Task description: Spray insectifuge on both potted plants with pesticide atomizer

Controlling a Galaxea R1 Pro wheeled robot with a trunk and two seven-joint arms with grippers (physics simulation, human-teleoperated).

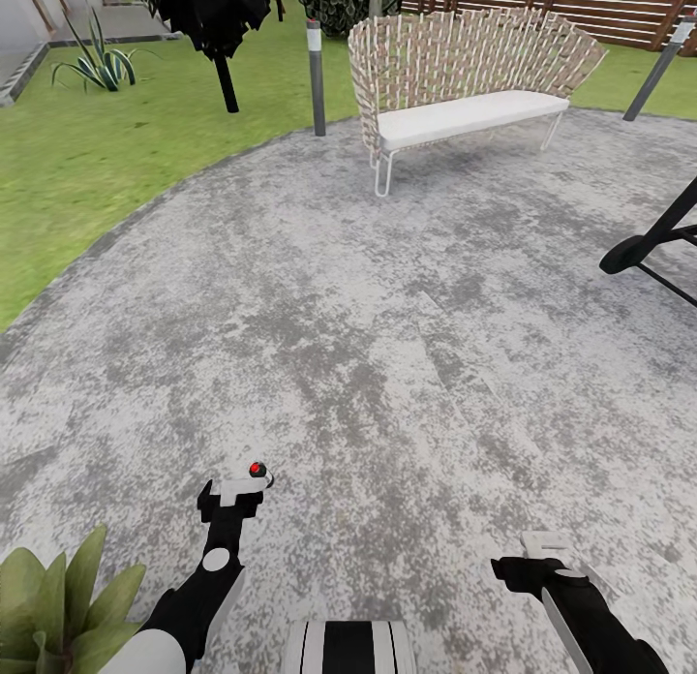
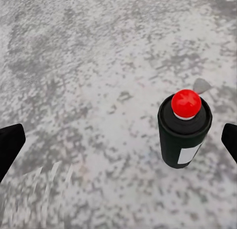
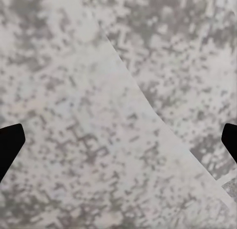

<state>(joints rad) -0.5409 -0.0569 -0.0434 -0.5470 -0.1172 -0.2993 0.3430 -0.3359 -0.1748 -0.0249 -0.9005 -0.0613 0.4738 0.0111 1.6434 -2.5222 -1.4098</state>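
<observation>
At the lower left corner of the head view, pointed green leaves of a potted plant (image 1: 53, 601) rise beside the left arm. Just right of it, the left gripper (image 1: 235, 495) sits over the gravel patio (image 1: 387, 345) with a red-capped object at its tip. The left wrist view identifies this as the pesticide atomizer (image 2: 183, 133) — a dark bottle with a red top and a white label patch, standing on end between the two dark fingertips (image 2: 10, 147). The jaws are spread wide; neither tip touches the bottle, and whether it rests on the gravel cannot be told.

Farther right, the right gripper (image 1: 542, 558) hangs over bare gravel, jaws spread and holding nothing.

On the far part of the patio — a woven bench (image 1: 465, 83) with a white seat; beyond the patio, lawn (image 1: 87, 161) and a slatted wooden fence (image 1: 581, 1).
</observation>
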